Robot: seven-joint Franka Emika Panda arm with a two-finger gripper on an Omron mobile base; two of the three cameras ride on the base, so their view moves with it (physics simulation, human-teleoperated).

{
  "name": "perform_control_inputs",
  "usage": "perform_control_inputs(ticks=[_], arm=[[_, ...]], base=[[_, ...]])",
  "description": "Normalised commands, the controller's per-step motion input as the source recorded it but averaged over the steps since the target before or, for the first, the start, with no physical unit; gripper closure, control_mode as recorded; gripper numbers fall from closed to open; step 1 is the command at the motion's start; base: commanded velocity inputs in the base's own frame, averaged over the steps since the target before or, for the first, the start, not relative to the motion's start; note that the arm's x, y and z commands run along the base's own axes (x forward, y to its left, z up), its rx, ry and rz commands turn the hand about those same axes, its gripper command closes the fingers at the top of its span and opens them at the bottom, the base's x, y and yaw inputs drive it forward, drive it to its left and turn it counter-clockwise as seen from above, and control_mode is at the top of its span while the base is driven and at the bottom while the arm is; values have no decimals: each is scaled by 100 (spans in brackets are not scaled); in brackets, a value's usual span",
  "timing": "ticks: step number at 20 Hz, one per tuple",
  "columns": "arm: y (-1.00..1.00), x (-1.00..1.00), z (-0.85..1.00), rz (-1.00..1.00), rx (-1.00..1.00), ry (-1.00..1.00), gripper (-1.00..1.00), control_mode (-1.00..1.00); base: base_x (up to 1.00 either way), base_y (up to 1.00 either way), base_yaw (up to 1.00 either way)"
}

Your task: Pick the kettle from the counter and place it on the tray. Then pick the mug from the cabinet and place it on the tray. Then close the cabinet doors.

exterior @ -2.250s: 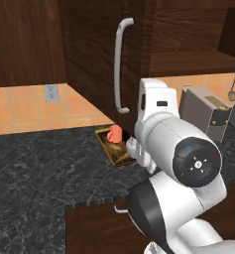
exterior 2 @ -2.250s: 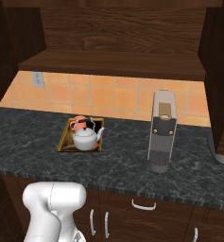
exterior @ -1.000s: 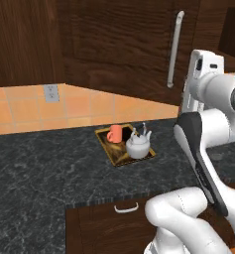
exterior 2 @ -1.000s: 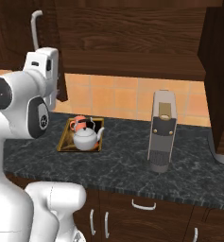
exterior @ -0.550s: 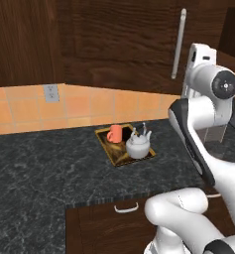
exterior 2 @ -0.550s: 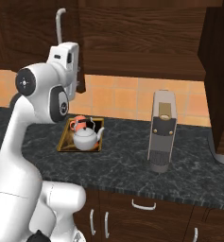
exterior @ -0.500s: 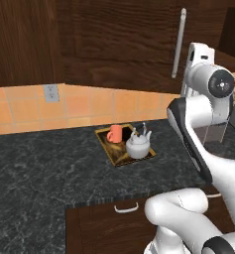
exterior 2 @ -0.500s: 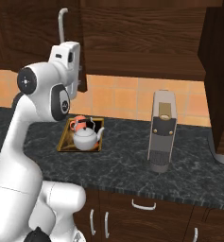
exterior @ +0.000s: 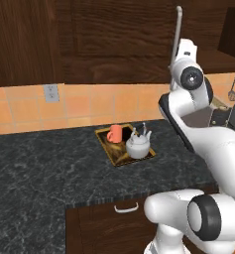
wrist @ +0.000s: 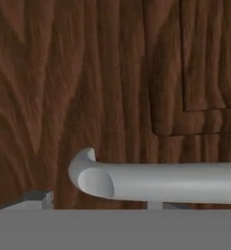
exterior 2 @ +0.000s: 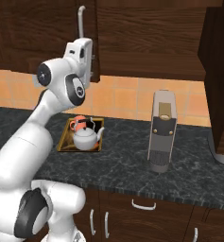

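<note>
Your two-finger gripper (exterior 2: 88, 56) is raised against the left dark brown wood-grain cabinet door (exterior 2: 47, 33), right at its long curved silver-grey bar handle (wrist: 156, 181). In the hand view that bar runs across just ahead of the fingers, with the door panel filling everything behind it. You cannot tell from these pictures whether the jaws are spread or closed on the bar; the fingertips are hidden.

Well below the hand and a little toward the wall, the flat gold-rimmed tray (exterior: 114, 158) sits on the dark marbled stone counter (exterior: 44, 163), carrying the small orange mug (exterior: 115, 134) and the squat white-grey kettle (exterior: 138, 147), side by side and close to touching. Those two steps look done; the doors appear to be what is left.

Watch for these risks:
- If the fingers are caught behind the bar, pulling away could drag the door open again.
- The arm's wrist hangs above the tray in the right base view; a low sweep could knock the kettle or mug.
- To the hand's right, the far dark door panel (exterior 2: 219, 71) looks ajar, but it is cut off at the frame edge, so you cannot judge how far.
</note>
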Motion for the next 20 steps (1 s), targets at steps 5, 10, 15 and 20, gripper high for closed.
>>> perform_control_inputs(ticks=[5,10,15,20], arm=[[0,86,-4,0,0,-8,-100,-100],[0,94,-8,3,0,-3,-100,-100],[1,98,-8,2,0,-1,-100,-100],[-28,81,-30,-3,2,7,-100,-100]], base=[[0,0,0],[0,0,0],[0,0,0],[0,0,0]])
